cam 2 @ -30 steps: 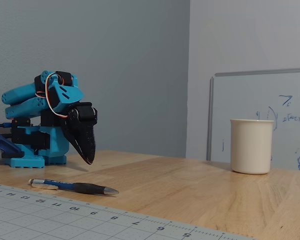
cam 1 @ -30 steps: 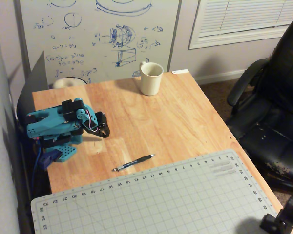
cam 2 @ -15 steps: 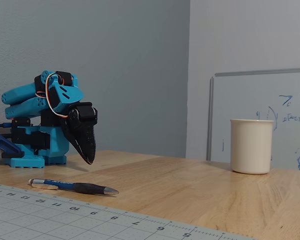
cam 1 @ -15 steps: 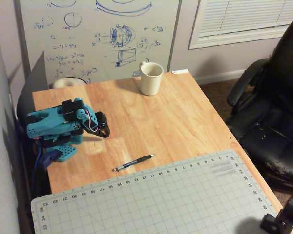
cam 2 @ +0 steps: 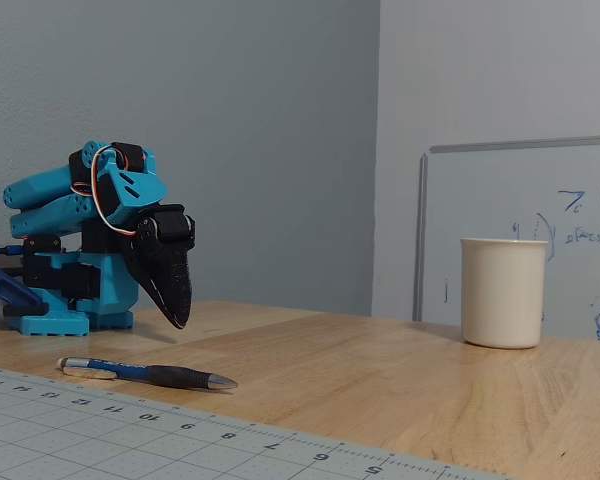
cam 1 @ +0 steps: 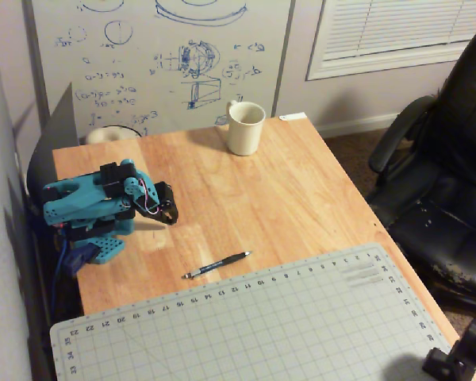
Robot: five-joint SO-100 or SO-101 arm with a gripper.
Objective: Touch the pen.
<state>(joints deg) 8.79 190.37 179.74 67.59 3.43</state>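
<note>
At the left of the overhead view the arm (cam 1: pixel 91 208) sits folded on the counter (cam 1: pixel 301 182), its jaws pressed together with nothing between them, the tip pointing down and hanging just above the wood in the fixed view; the gripper (cam 2: pixel 179 318) is clear of everything. To its right and nearer the mat (cam 1: pixel 254 325), the pen (cam 1: pixel 216 265) lies flat on the bare wood just beside the mat's edge, apart from the gripper. In the fixed view the pen (cam 2: pixel 148 374) shows a blue barrel, a dark grip section and a silvery tip. It looks light, stiff and smooth, and being round it would likely roll or skid under a sideways nudge, so a soft touch from above on the rubbery grip section seems safest. Further right, the mug (cam 1: pixel 245 127) stands well apart.
</note>
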